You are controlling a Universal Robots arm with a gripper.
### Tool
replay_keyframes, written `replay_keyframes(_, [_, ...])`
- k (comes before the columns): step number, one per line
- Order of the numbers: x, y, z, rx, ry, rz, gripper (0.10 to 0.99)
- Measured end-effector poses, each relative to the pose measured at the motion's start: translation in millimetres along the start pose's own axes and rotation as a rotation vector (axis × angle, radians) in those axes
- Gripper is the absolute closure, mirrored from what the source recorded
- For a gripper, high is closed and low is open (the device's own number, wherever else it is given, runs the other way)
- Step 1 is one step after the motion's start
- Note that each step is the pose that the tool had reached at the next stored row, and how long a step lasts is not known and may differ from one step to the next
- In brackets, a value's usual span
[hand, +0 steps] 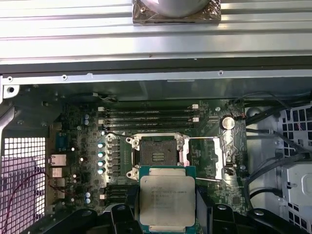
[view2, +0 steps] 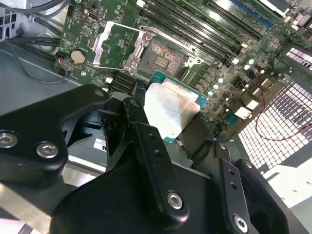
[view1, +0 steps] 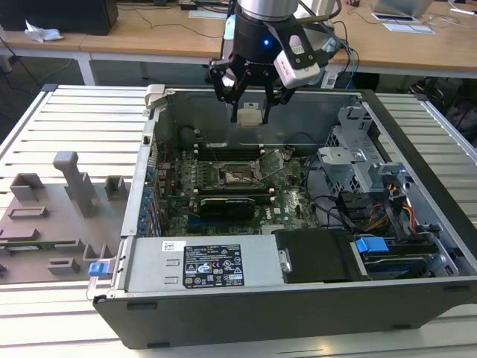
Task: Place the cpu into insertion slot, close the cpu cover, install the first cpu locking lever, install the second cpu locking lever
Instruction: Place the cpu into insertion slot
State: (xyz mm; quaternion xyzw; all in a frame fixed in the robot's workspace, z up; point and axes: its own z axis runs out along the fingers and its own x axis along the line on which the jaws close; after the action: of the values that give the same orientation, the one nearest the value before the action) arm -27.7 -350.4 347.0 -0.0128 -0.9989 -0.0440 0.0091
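Note:
My gripper hangs above the open computer case, over its motherboard, shut on the cpu. In both wrist views the cpu is a flat square chip with a silver-grey top, clamped at its edges by the black fingers. Below it on the green motherboard lies the insertion slot, dark, square and bare. The cpu cover is swung open and lies beside the slot. Thin wire locking levers stand raised near the socket.
Long black memory slots run just beyond the socket. A labelled power supply fills the case's near side, and a drive cage with cables is on the exterior view's right. A grey fixture plate lies on the exterior view's left.

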Motion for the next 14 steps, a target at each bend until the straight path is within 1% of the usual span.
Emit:
replay_keyframes(5, [-0.1,-0.5,5.1,0.0,0.0,0.0,0.541])
replay_keyframes(14, [-0.2,-1.0,11.0,0.0,0.0,0.0,0.541])
